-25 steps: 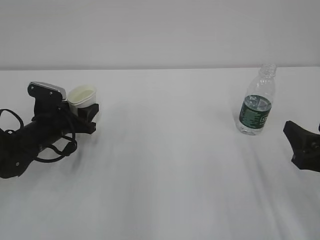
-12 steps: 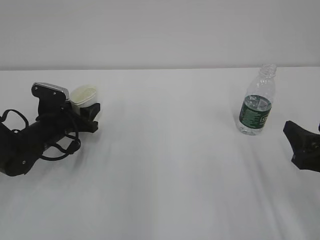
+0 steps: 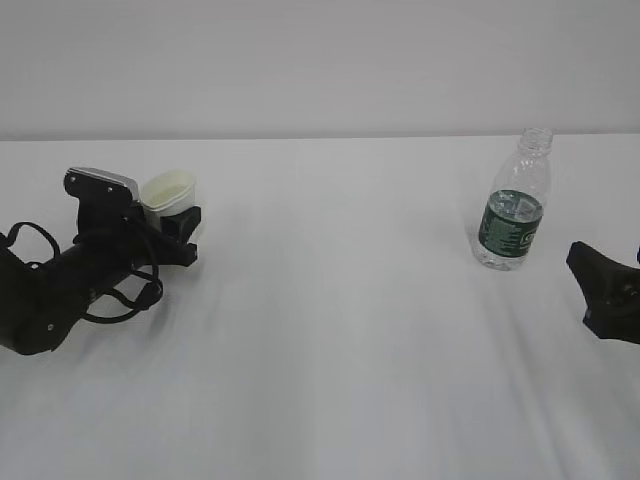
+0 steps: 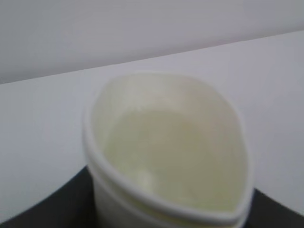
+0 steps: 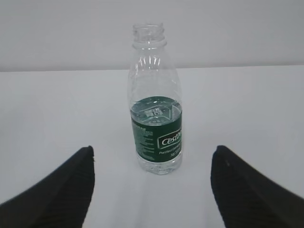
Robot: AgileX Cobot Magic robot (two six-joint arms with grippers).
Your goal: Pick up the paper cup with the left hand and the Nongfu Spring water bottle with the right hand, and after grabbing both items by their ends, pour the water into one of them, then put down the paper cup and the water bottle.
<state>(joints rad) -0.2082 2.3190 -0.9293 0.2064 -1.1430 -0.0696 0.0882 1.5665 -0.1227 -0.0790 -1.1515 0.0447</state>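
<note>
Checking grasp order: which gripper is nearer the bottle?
Right. The right gripper stands open just short of the bottle; the left gripper is across the table, around the cup.

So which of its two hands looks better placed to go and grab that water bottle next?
The right hand. Its jaws stand wide open, empty, aimed straight at the upright water bottle, which stands just ahead between the fingertips. The left hand is far across the table, already closed around the paper cup.
</note>
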